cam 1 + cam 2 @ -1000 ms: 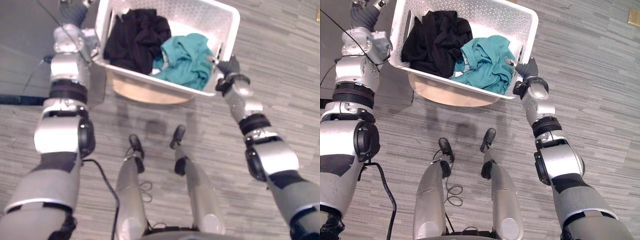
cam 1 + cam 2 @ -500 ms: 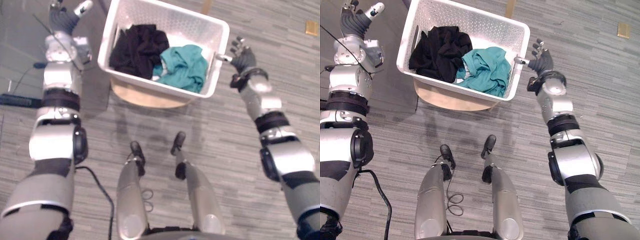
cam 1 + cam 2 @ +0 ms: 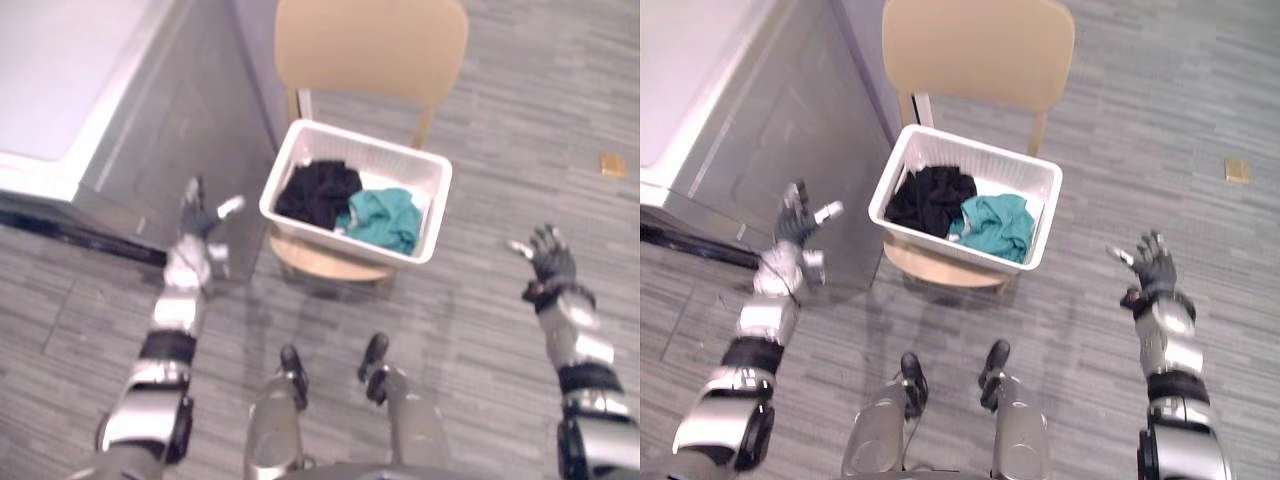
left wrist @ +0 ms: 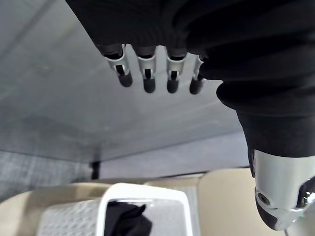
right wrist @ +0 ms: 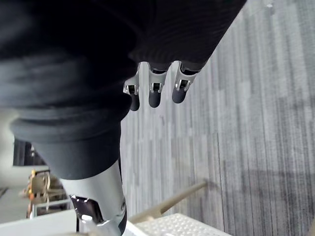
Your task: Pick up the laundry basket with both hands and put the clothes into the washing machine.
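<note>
The white perforated laundry basket (image 3: 441, 215) rests on the seat of a tan wooden chair (image 3: 370, 45). Inside it a black garment (image 3: 315, 192) lies on the left and a teal garment (image 3: 385, 215) on the right. My left hand (image 3: 197, 222) is held out to the left of the basket, well apart from it, fingers straight and thumb spread. My right hand (image 3: 548, 258) hovers over the floor far to the basket's right, also open. In the left wrist view the straight fingers (image 4: 147, 81) point toward the grey panel, with the basket (image 4: 142, 191) below them.
A white-topped appliance (image 3: 60, 80) with a grey front (image 3: 170, 150) stands at the upper left, close to the chair. A small tan object (image 3: 610, 163) lies on the grey striped floor at the right. There is open floor to the right of the chair.
The camera has pulled back, so the basket looks smaller. Both hands have left the basket's sides and spread outward, away from it. The basket stays on the chair.
</note>
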You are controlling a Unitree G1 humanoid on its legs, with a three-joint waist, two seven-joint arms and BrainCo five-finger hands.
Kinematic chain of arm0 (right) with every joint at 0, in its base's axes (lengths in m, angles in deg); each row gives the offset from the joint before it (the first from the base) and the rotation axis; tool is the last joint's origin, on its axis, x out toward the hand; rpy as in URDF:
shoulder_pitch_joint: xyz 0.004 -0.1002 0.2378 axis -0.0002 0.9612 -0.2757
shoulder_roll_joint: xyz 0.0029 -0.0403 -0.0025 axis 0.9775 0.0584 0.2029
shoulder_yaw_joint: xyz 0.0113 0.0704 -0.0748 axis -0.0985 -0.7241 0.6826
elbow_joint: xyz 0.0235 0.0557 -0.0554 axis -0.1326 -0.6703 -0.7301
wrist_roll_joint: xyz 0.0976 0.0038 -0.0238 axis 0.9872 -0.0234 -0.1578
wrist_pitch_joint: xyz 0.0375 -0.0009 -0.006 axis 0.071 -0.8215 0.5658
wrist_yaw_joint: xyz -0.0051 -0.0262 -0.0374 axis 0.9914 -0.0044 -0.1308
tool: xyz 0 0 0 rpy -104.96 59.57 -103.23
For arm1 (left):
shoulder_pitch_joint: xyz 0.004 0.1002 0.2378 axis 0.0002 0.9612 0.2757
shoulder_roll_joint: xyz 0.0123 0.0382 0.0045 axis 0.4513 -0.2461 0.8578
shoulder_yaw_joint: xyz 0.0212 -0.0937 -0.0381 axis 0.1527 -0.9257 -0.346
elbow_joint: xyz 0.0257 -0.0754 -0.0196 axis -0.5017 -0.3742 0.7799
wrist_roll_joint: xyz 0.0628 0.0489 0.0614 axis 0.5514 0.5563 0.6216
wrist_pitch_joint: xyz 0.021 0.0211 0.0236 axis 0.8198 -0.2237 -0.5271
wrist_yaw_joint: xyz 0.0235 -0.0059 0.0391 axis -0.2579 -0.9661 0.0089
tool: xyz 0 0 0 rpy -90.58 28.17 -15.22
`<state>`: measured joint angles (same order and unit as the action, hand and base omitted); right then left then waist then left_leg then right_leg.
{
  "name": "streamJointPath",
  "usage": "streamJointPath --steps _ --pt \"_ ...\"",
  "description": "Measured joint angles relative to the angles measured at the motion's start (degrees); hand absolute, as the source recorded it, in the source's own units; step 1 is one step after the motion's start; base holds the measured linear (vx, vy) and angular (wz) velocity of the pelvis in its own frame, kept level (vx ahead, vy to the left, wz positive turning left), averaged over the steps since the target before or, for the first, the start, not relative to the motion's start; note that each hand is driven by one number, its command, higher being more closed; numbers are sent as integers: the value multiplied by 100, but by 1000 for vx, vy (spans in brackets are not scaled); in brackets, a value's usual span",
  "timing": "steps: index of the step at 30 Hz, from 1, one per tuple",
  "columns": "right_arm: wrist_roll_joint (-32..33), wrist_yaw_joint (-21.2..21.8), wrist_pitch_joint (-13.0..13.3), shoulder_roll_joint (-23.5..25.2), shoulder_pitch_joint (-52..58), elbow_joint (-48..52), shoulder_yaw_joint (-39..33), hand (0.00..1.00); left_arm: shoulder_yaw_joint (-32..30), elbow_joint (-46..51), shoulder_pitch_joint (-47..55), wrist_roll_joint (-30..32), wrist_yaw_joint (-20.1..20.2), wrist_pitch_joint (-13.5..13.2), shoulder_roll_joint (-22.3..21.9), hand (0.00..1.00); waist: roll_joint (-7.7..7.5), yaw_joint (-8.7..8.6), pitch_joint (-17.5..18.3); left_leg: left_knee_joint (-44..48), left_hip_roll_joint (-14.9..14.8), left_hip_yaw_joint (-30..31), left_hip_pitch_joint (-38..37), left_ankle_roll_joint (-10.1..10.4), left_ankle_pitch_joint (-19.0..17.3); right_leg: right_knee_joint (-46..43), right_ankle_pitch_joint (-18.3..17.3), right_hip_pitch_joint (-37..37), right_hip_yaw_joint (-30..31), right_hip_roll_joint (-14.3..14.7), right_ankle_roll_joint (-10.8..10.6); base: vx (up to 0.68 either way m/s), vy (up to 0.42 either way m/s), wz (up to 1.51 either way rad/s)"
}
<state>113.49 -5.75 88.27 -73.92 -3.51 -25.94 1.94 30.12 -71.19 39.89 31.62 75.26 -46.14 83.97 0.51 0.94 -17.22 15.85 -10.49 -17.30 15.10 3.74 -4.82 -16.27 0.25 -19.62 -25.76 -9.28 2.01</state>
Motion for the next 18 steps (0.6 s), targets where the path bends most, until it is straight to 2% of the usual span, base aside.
streamJointPath --steps 2,4,7,8,13,16,18 --pt "-5 58 26 353 603 -7 -421 0 -129 -106 629 -97 60 -54 -365 0 4 -6 260 -295 81 16 -282 44 81 -3 -95 161 -21 -33 -55 147 3 8" --pt "-76 74 72 785 1179 -108 -761 0 -395 -631 1224 -152 113 -61 -902 0 43 -44 504 -515 137 51 -671 53 89 34 -181 473 -37 -38 -117 142 7 7" --pt "-243 73 96 1181 1530 -560 -1068 0 -503 -1203 1799 -134 156 -34 -1279 0 62 -134 734 -676 200 73 -1022 53 88 123 -226 805 -54 -49 -183 80 47 7" --pt "-344 73 104 1479 1684 -890 -1283 0 -518 -1546 2129 -129 254 -16 -1433 0 64 -180 866 -788 254 108 -1220 50 86 183 -258 970 -56 -66 -233 52 78 7" --pt "-346 72 93 2284 2083 -2139 -1517 0 -970 -2997 2626 -134 458 146 -1810 0 99 -173 1141 -999 329 142 -1765 39 67 456 -227 1553 -75 -48 -346 9 61 5" --pt "-408 93 28 2581 2245 -2719 -1735 0 -1559 -3300 2795 -160 588 262 -1850 0 148 -163 1204 -1033 343 171 -2131 47 35 733 -101 2040 -96 14 -404 -41 44 4" --pt "-637 177 -76 2623 2359 -2933 -1845 0 -1848 -3314 2960 -144 618 332 -1857 0 127 -175 1311 -1146 362 227 -2265 91 -7 923 -29 2247 -144 51 -419 -120 28 12"
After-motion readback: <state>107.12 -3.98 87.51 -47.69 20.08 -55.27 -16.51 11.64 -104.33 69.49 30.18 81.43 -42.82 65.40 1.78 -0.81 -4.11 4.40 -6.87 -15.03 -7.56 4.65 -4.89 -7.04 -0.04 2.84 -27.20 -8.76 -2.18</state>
